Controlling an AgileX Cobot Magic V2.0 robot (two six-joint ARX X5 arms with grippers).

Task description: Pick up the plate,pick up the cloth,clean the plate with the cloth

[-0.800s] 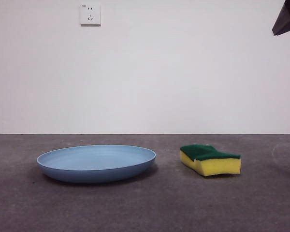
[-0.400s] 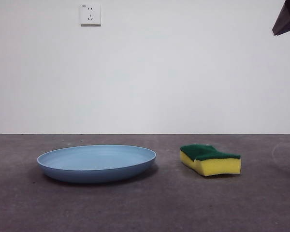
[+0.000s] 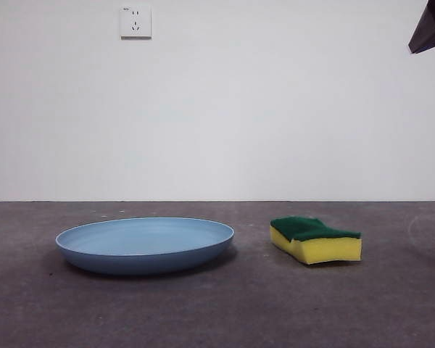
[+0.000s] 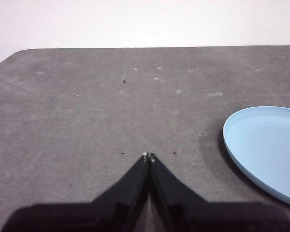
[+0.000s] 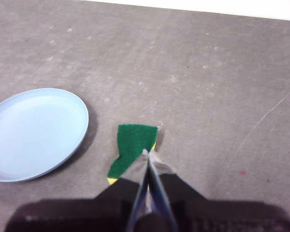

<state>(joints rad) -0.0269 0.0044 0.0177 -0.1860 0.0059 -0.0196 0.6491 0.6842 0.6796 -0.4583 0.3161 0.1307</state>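
The light-blue plate lies flat on the grey table, left of centre in the front view. It also shows in the left wrist view and in the right wrist view. The cloth is a yellow sponge with a green top, lying to the right of the plate; it also shows in the right wrist view. My left gripper is shut and empty, above bare table beside the plate. My right gripper is shut and empty, high above the sponge; it shows as a black tip in the front view.
A white wall socket sits on the back wall. The table's far edge meets the white wall. A faint curved scratch marks the table to the sponge's right.
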